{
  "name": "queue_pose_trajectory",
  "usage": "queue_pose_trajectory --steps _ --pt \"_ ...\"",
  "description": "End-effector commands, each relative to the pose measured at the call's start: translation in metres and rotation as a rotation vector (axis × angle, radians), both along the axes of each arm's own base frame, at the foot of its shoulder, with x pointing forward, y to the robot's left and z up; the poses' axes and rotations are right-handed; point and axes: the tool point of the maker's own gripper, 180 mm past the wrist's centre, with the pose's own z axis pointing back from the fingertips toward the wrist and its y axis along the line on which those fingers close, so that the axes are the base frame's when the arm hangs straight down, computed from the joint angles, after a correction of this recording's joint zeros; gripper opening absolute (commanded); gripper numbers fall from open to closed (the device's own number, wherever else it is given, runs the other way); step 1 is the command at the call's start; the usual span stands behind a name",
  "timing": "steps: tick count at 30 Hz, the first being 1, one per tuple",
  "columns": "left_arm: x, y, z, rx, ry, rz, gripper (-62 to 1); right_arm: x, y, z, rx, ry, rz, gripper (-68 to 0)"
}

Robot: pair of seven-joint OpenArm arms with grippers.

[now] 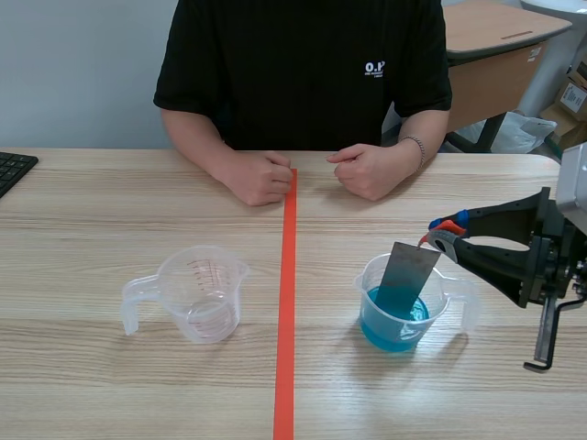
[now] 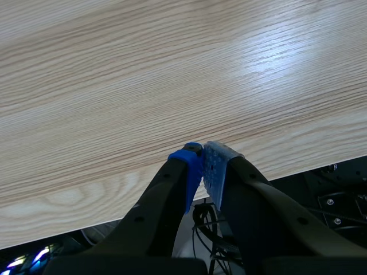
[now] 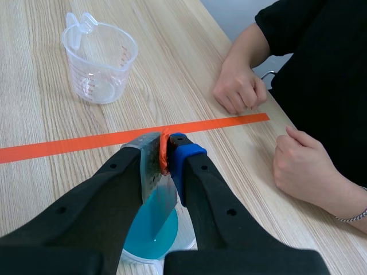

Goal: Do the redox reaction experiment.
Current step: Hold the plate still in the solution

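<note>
A clear measuring cup [image 1: 402, 312] with blue liquid [image 1: 394, 321] stands right of the orange tape line. My right gripper [image 1: 442, 238] is shut on a red clip that holds the upper edge of a grey metal sheet [image 1: 405, 276], whose lower end dips into the blue liquid. In the right wrist view the red clip sits pinched between the fingers over the blue liquid [image 3: 152, 229]. An empty clear measuring cup [image 1: 193, 293] stands left of the line, also seen as the empty cup [image 3: 100, 57] ahead of the right gripper. My left gripper [image 2: 202, 166] is shut on nothing over the table's near edge.
A person in a black shirt sits across the table, both fists [image 1: 261, 176] [image 1: 367, 170] resting on the wood near the tape line [image 1: 287, 302]. A black keyboard corner [image 1: 11, 170] lies at the far left edge.
</note>
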Motion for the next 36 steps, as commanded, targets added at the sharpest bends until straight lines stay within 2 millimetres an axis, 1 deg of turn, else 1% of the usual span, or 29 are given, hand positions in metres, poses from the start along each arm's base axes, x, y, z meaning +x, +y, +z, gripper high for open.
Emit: queue_pose_trajectory --steps 1,20,29,36 --pt "0.005 -0.003 0.006 -0.009 -0.021 -0.007 -56.8 0.002 -0.002 0.002 -0.015 -0.007 0.007 -66.0" --pt "0.005 -0.003 0.006 -0.009 -0.021 -0.007 -56.8 0.003 -0.004 0.003 -0.018 -0.01 0.004 -66.0" --pt "0.005 -0.003 0.006 -0.009 -0.022 -0.007 -56.8 0.003 -0.008 0.009 -0.047 -0.03 0.017 -66.0" --pt "0.005 -0.003 0.006 -0.009 -0.022 -0.007 -56.8 0.004 -0.008 0.021 -0.06 -0.063 0.034 -66.0"
